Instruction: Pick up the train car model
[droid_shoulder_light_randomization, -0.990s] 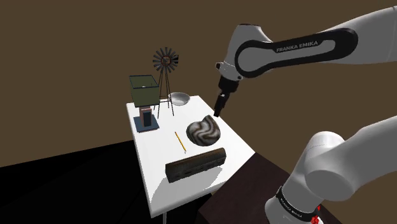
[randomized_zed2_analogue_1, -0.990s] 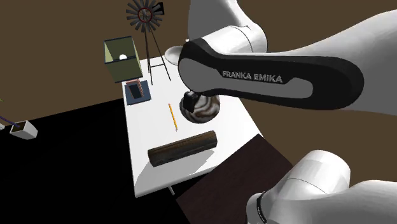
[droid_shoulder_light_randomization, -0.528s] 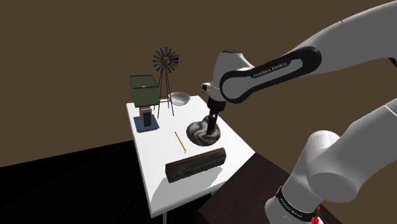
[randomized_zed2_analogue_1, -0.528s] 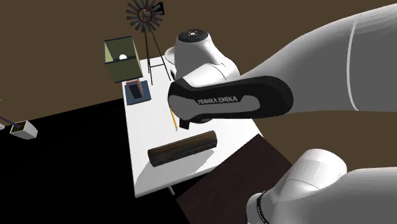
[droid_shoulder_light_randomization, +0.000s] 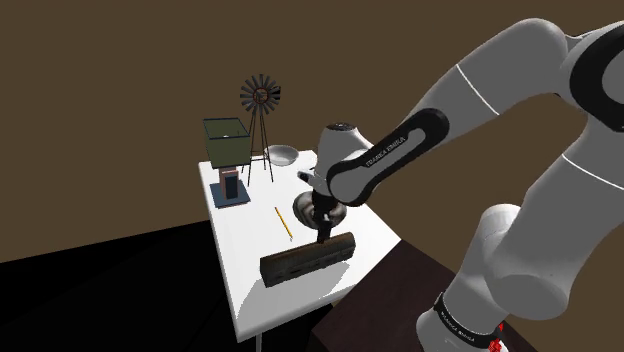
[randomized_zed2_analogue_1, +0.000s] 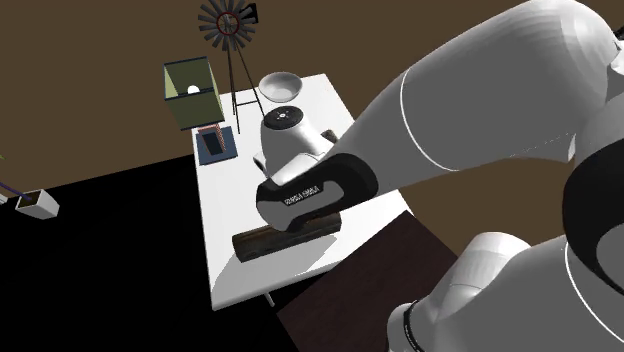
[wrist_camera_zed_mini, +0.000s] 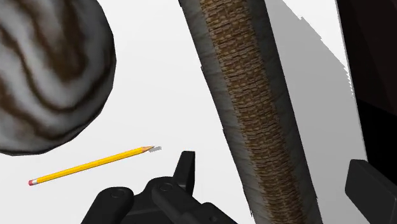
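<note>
- I have the gripper (droid_shoulder_light_randomization: 322, 233) low over the white table (droid_shoulder_light_randomization: 245, 280). In the shoulder view it hangs directly above the train car model (droid_shoulder_light_randomization: 307, 258).
- From the wrist camera, the two black fingers (wrist_camera_zed_mini: 186, 167) are spread wide apart, one on each side of the train car model. Neither finger touches it, and the gripper has hold of nothing.
- The train car model is a long, dark brown block with a rough, woven-looking top. It lies flat near the table edge closest to the stand (droid_shoulder_light_randomization: 400, 295), with its length running roughly along that edge.
- A yellow pencil (wrist_camera_zed_mini: 92, 165) lies flat on the table beside the car, clearly apart from it. Its sharpened tip points toward the car, and it has a pink eraser at the other end.
- A rounded object marbled in grey and brown (wrist_camera_zed_mini: 44, 70) sits just beyond the pencil, also apart from the car.
- Toward the far end of the table I can make out a pale bowl (droid_shoulder_light_randomization: 282, 154), an open green box (droid_shoulder_light_randomization: 228, 140) and a small dark item on a blue base (droid_shoulder_light_randomization: 229, 187).
- A windmill model (droid_shoulder_light_randomization: 262, 95) on thin legs stands there too, between the box and the bowl.
- In the second exterior view the white arm (randomized_zed2_analogue_1: 450, 130) covers most of the car, and one end of it pokes out at that view's left.
</note>
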